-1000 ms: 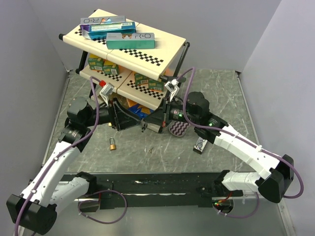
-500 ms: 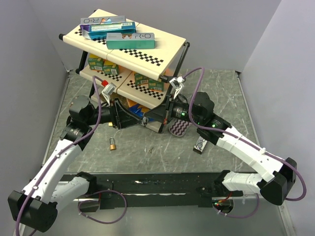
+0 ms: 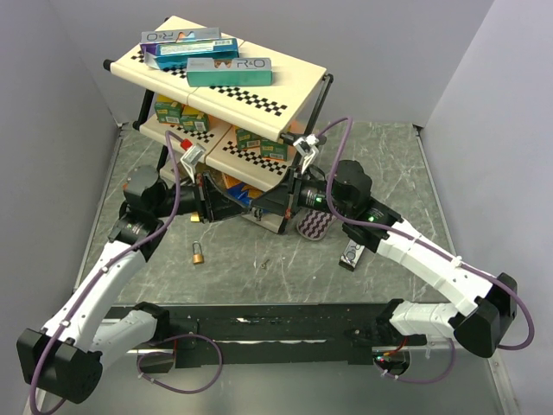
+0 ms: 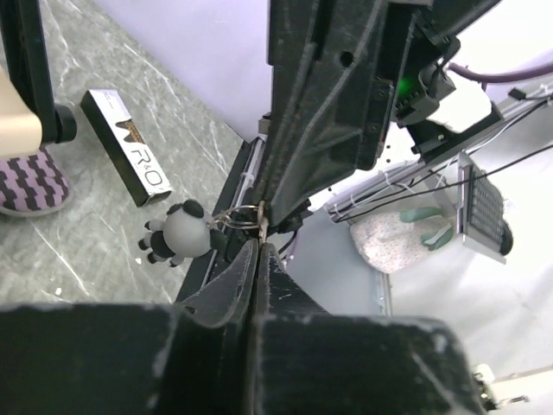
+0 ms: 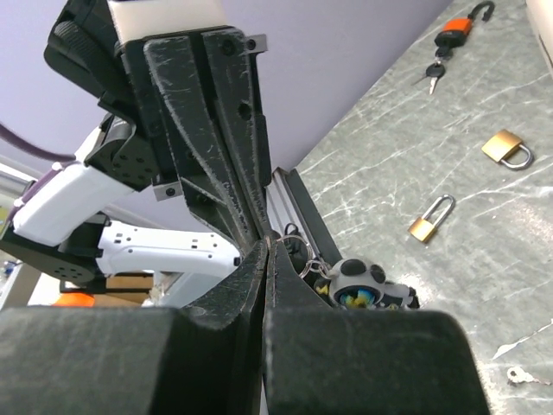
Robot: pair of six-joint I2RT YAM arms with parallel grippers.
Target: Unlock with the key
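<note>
Both grippers meet tip to tip in front of the shelf's lower level. My right gripper (image 3: 259, 207) is shut on a small key (image 4: 261, 228), whose ring (image 5: 294, 239) carries a panda charm (image 5: 359, 281). My left gripper (image 3: 245, 207) faces it, jaws pressed together on the same key's other end (image 4: 257, 244). The charm (image 4: 180, 233) dangles beside the tips. A brass padlock (image 3: 199, 253) lies on the table below the left arm; the right wrist view shows it (image 5: 429, 219) with a second padlock (image 5: 507, 148) further off.
A three-level checkered shelf (image 3: 285, 108) with boxes stands right behind the grippers. A purple striped slipper (image 3: 315, 226) and a black box (image 3: 352, 254) lie under the right arm. A loose key (image 3: 270, 262) lies mid-table. An orange carabiner with keys (image 5: 454, 30) lies far left.
The left gripper has closed from open onto the key held by the right gripper. Both arms have shifted slightly, with their tips staying together.
</note>
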